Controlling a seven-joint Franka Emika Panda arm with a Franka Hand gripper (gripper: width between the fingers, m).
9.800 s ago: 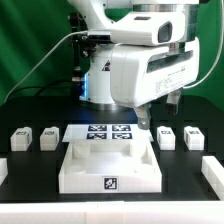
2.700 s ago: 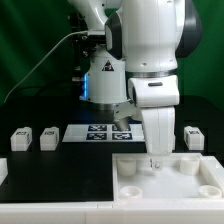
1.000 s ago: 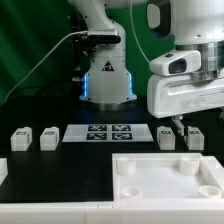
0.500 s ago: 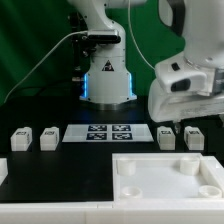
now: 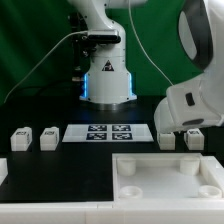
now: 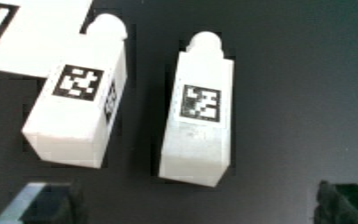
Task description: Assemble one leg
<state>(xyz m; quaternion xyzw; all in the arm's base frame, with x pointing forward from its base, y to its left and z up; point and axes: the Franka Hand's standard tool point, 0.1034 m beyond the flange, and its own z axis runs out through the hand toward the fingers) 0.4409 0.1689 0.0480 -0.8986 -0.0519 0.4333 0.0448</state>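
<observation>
Below the gripper [image 6: 194, 206] you see the leg [image 6: 197, 112] lying flat on the black table [image 6: 309, 90], just beside a second leg [image 6: 78, 100] (both tags [image 6: 202, 103] up); the fingers [image 6: 44, 204] stand wide apart, holding nothing.

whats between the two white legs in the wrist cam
Nothing but a bare strip of black table separates one leg from the other leg; the wrist view shows it.

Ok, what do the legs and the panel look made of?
Legs: probably matte white plastic, smooth moulded faces with rounded edges, each with a printed black-and-white tag. Panel: apparently the same matte white plastic, with moulded rim and round sockets.
</observation>
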